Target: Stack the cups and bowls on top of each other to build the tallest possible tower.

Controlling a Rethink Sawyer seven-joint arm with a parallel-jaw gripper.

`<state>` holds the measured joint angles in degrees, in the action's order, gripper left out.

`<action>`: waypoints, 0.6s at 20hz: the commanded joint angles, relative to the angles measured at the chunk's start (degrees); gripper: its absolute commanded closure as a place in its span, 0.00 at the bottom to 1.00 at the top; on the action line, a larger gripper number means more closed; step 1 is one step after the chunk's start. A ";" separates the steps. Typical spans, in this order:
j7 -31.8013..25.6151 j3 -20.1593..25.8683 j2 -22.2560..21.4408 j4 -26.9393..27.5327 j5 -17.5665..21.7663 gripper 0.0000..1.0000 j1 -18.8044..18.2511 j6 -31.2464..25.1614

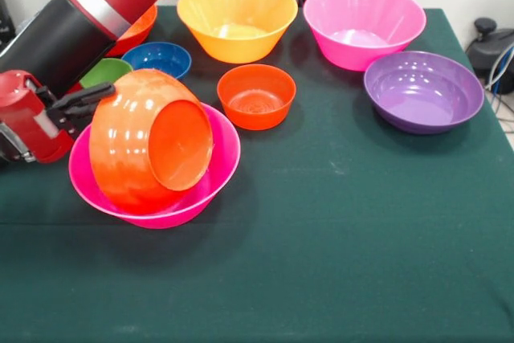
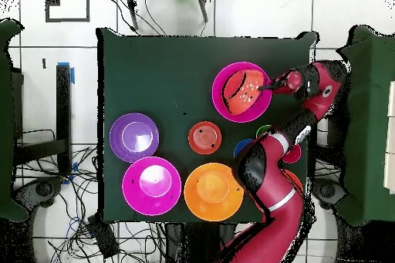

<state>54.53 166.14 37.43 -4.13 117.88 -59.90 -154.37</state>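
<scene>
1. The gripper [image 1: 100, 95] sits against the tipped red-orange bowl [image 1: 148, 142] in the magenta bowl [image 1: 210, 184].
2. Behind it, the green cup [image 1: 104, 71] and blue bowl [image 1: 157, 58] crowd close.
3. Beyond the tipped bowl, toward the table's [image 1: 337, 263] front edge, bare cloth lies open.

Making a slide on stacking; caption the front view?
End effector at the rim of a tipped red-orange bowl inside a magenta bowl.

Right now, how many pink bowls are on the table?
2. One magenta bowl stands empty at the far side, beside the purple bowl. The other magenta bowl sits nearer, holding a tipped red-orange bowl. The arm might hide more.
</scene>
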 commanded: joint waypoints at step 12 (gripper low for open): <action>-17.58 2.74 5.14 13.13 7.52 1.00 1.76 -6.02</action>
<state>54.30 170.67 37.97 -3.14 120.95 -59.93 -155.12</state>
